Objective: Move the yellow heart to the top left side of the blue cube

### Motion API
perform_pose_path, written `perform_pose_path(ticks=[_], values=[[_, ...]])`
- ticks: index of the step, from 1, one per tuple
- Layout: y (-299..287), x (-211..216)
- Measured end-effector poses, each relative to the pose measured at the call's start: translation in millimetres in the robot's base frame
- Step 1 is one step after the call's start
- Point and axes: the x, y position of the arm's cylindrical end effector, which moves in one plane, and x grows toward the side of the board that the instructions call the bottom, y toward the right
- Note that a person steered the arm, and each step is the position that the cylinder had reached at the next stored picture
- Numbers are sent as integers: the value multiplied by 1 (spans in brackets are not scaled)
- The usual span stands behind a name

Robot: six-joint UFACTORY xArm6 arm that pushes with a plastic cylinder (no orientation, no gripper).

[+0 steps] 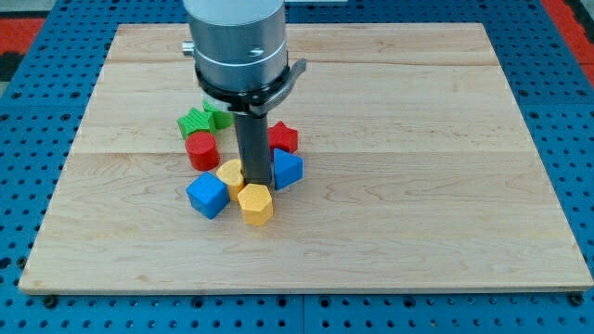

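Blocks are clustered on the wooden desk (418,139), and every place below is given relative to the blue cube (207,196). No pincer is fitted to this arm, so no pincer state can be told; only a dark rod is carried, and my tip (251,185) is seen just to the cube's upper right. The yellow heart (230,173), judged to be the partly hidden yellow piece, lies touching or nearly touching the cube's upper right corner, with the rod pressed close against its right side. A second yellow block (255,204), six-sided, sits just right of the cube. Another blue block (287,169) stands further right, beyond the rod. A red cylinder (201,150) is found above the cube, a green block (200,120) higher still, and a red block (283,137) to the upper right.

The heart is judged light, stiff and smooth, likely to slide easily and to twist if struck off-centre. Contact would best be made on its right flank, near the middle, so that it is driven leftward over the cube's top
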Motion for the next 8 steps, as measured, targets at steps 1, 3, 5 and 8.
perform_pose_path(ticks=[1,3,5,8], values=[[-4,-15],[-20,-22],[-86,-24],[-48,-7]])
